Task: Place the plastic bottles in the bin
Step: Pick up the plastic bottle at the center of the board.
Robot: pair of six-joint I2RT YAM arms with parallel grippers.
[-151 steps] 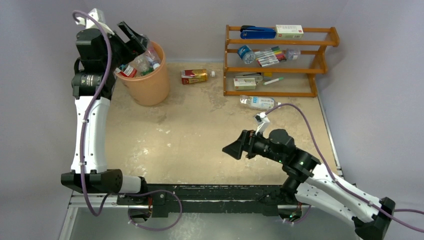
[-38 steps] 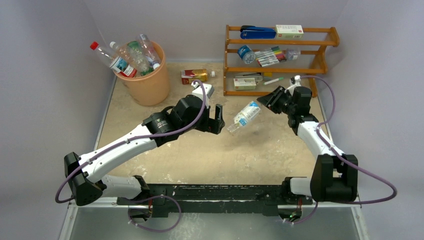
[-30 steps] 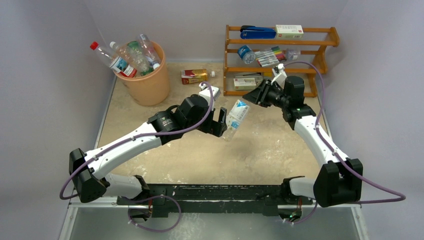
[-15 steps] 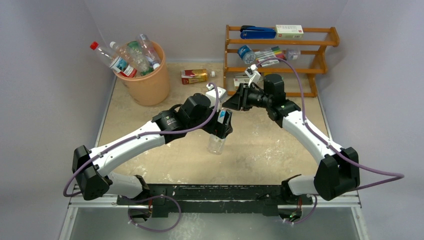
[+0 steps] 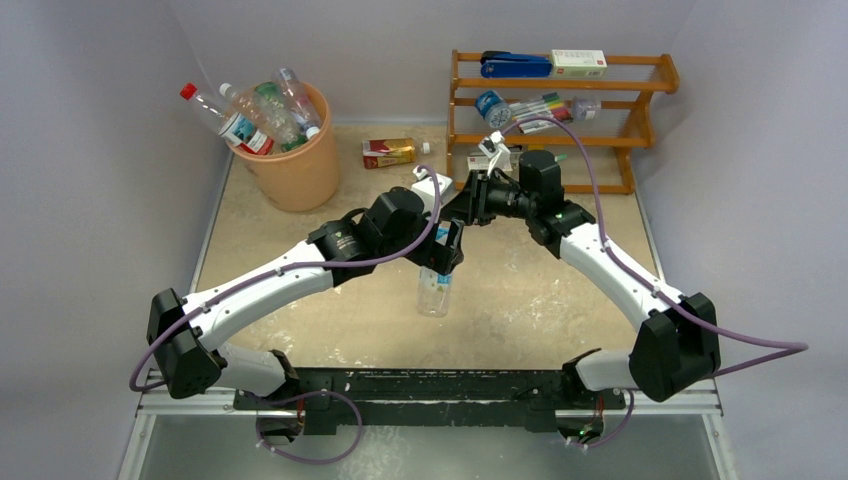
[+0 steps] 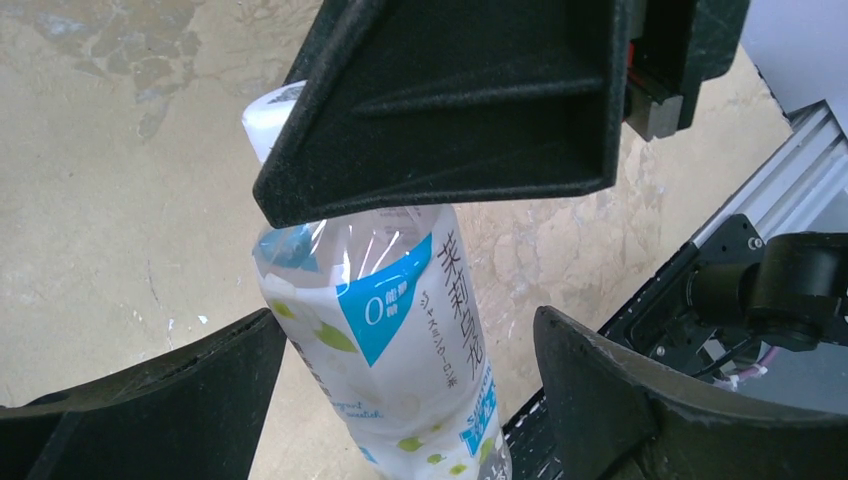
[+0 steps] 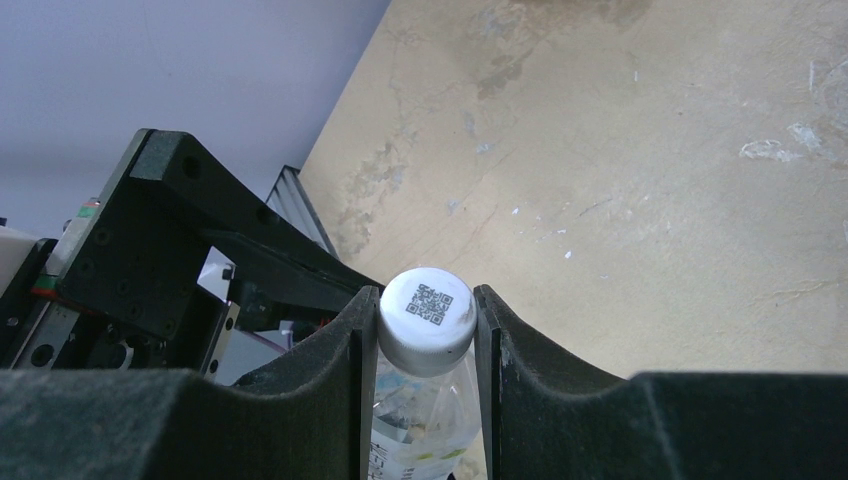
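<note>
A clear plastic bottle (image 5: 434, 290) with a blue-and-white label hangs upright over the middle of the table. My right gripper (image 5: 455, 212) is shut on its white cap (image 7: 427, 315), one finger on each side. My left gripper (image 5: 446, 252) is open. Its fingers stand on either side of the bottle's body (image 6: 400, 340), with a gap showing on both sides. The peach-orange bin (image 5: 300, 165) stands at the back left with several bottles (image 5: 262, 110) sticking out of it. A boxy red-and-gold bottle (image 5: 390, 152) lies on the table to the right of the bin.
The brown wooden rack (image 5: 560, 135) with markers, boxes and a stapler stands at the back right, close behind the right arm. Grey walls close the table in at the back and both sides. The black rail (image 5: 420, 385) runs along the near edge.
My right arm carried the bottle left, and it swung from tilted to hanging upright. My left gripper now straddles the bottle's body and its fingers have widened slightly.
</note>
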